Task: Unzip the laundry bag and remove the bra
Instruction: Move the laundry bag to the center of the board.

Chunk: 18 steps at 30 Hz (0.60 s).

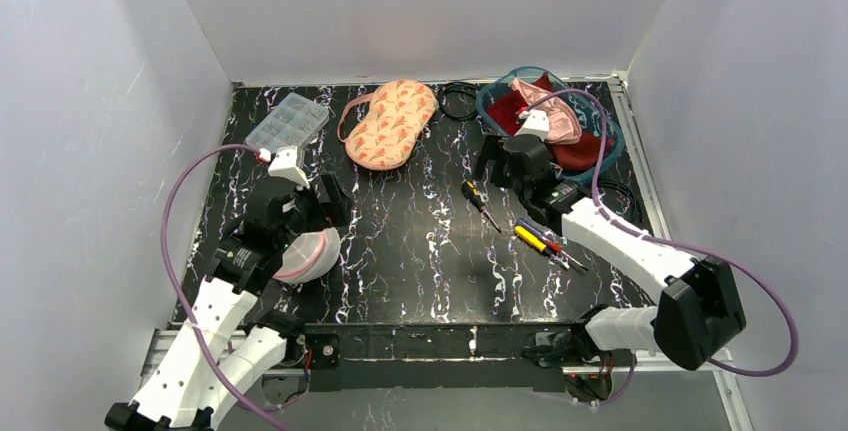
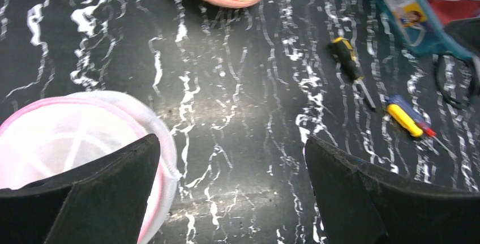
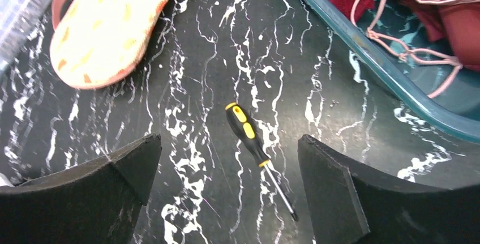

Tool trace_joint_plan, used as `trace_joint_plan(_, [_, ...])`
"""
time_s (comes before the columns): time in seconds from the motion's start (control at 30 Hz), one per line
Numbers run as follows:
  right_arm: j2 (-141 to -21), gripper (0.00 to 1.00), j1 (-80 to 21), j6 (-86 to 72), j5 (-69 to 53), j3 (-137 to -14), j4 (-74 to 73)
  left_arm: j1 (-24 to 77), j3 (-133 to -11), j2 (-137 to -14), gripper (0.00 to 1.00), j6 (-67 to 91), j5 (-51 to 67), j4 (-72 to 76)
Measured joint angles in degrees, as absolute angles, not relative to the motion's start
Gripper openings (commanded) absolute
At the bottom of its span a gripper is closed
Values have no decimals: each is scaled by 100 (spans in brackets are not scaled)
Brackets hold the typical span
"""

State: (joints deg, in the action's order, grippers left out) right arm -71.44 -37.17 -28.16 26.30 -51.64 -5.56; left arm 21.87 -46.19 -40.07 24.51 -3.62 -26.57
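Both arms hang over a black, white-veined table. The left gripper has its jaws spread wide and holds nothing; one of its fingers hangs over the edge of the laundry bag, a round white mesh pouch with pink trim that lies on the table's near left part, partly under the left arm. Whether its zip is open cannot be told, and what is inside cannot be made out. The right gripper is also spread wide and empty, above a black-and-yellow screwdriver that lies flat between its fingers. A yellow-handled screwdriver lies near it, closer to the arm bases. At the far right a teal basket holds a red cloth and a pink strappy garment. A peach patterned pouch lies at the far middle, with a clear compartment box to its left.
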Motion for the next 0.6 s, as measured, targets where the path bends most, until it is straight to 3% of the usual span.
trace_joint_plan(0.2, [-8003, 88, -3148, -3398, 1761, -5354, -32, 2187, -4707, -4329, 98, 2477, -805, -2923])
trace_joint_plan(0.6, [-10178, 87, -3468, -4556, 12, -6490, 1017, 2187, -4707, -4095, 97, 2534, -1011, -2943])
